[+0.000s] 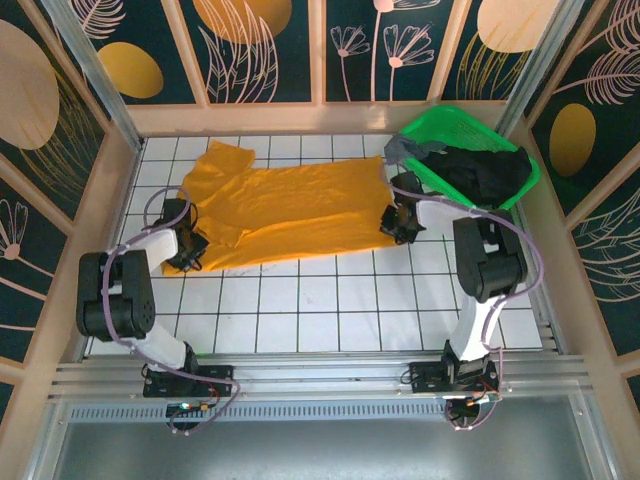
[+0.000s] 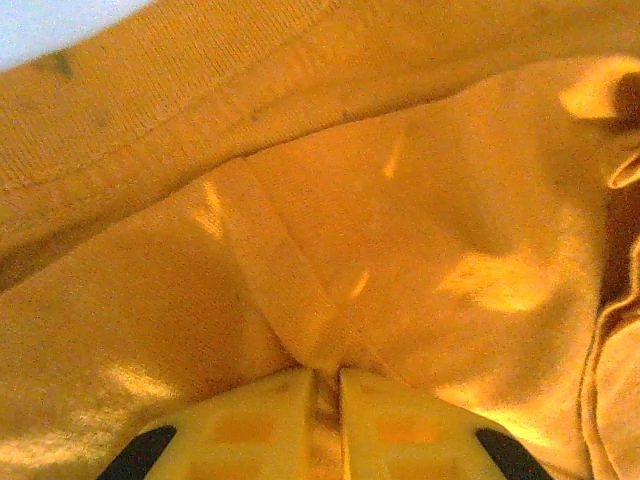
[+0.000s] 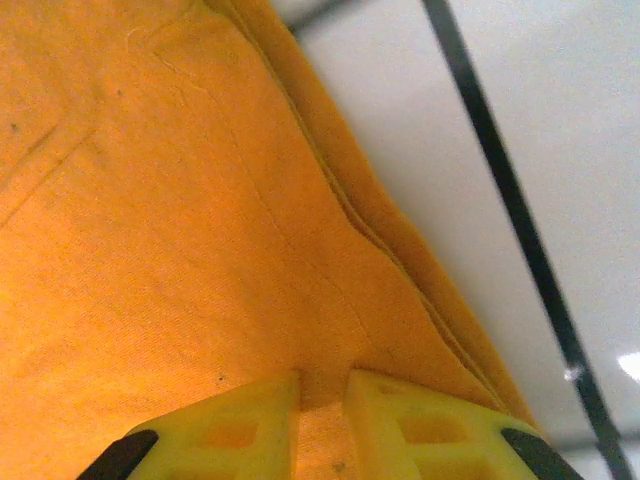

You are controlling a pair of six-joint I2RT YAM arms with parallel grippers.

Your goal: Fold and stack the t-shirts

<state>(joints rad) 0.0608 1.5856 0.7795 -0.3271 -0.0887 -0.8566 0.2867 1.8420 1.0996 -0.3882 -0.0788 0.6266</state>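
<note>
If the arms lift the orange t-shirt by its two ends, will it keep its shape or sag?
Likely floppy: the orange t-shirt lies flat with wrinkles, and a fold bunches between the left jaws, so the middle should sag. Probably light, since its thin cloth fits between nearly closed jaws.

spread t-shirt [image 1: 290, 210]: flat on the table [image 1: 350, 300], centre to upper left of the top view, lying lengthways left to right.
basket [image 1: 436, 118]: upper right, just beside the spread t-shirt's right end.
heaped t-shirts [image 1: 485, 170]: in the basket, one draped over its left rim.
left gripper [image 1: 188, 250]: at the spread t-shirt's lower left corner, cloth fold between its fingers.
right gripper [image 1: 402, 222]: at the spread t-shirt's right edge, below the basket, cloth between its fingers.
</note>
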